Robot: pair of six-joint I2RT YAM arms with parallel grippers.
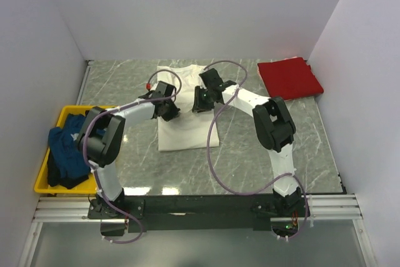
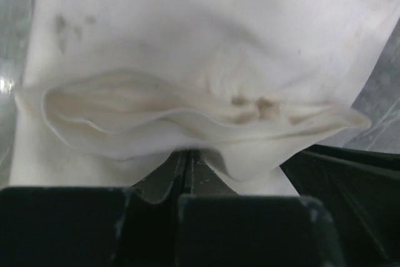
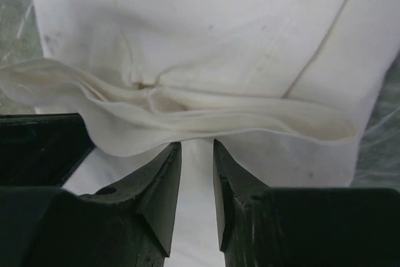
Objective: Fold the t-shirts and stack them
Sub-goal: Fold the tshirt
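The cream-white t-shirt (image 1: 187, 134) lies partly folded in the middle of the table, and both grippers are over its upper half. My left gripper (image 1: 169, 112) (image 2: 185, 156) is shut, its tips pinching a raised fold of the white t-shirt (image 2: 200, 42). My right gripper (image 1: 199, 102) (image 3: 197, 146) has its jaws a narrow gap apart. A rumpled fold of the white t-shirt (image 3: 206, 29) lies across its tips, with flat cloth showing through the gap. The red t-shirt (image 1: 289, 78) lies folded at the far right. The dark blue t-shirt (image 1: 67, 151) is bunched in the tray.
A yellow plastic tray (image 1: 42, 181) sits at the left table edge and holds the blue shirt. White walls close in the table at the back and on both sides. Purple cables loop from both arms over the near half of the table.
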